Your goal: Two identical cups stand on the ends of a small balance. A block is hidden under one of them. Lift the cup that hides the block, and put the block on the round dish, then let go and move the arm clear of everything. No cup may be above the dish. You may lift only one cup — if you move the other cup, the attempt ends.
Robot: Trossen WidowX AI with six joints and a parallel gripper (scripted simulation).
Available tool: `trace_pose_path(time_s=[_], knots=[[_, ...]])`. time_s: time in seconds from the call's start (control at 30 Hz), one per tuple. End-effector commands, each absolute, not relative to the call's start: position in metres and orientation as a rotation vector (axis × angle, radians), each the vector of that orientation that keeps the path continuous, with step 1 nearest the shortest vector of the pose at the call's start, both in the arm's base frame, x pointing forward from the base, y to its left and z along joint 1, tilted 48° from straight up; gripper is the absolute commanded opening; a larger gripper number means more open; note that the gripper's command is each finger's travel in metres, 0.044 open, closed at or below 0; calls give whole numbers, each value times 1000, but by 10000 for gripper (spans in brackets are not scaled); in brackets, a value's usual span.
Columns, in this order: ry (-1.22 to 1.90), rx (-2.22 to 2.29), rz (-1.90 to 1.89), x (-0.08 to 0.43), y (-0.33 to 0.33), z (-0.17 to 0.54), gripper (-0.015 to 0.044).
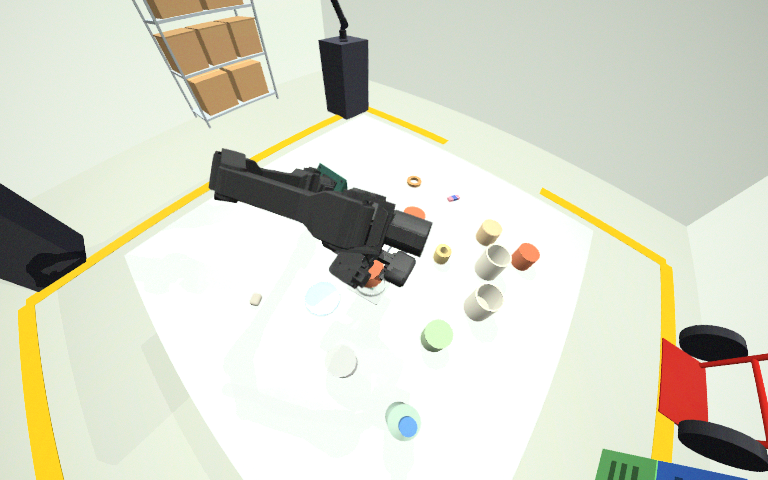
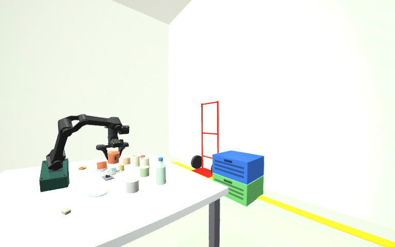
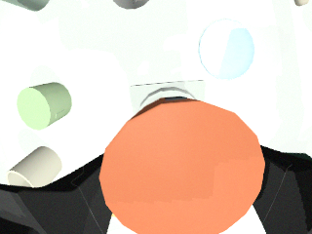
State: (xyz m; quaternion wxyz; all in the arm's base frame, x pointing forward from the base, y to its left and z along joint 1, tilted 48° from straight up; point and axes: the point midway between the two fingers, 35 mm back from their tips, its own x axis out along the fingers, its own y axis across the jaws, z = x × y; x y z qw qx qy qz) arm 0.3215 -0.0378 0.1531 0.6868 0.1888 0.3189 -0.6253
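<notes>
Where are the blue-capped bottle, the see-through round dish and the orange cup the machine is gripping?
Bottle (image 1: 394, 420) (image 2: 160, 175): top and exterior views, on its body.
Dish (image 1: 322, 298) (image 2: 99, 193) (image 3: 226, 49): all three views, on its flat surface.
Orange cup (image 2: 111, 157) (image 3: 180, 166): exterior view, side; wrist view, flat end.
</notes>
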Motion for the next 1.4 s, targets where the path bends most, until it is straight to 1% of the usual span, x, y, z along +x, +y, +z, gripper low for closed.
trace_pose_path(time_s=[0.0,1.37], knots=[[712,428,-1398,321,-32,158,0],[712,421,-1401,320,-32,160,0]])
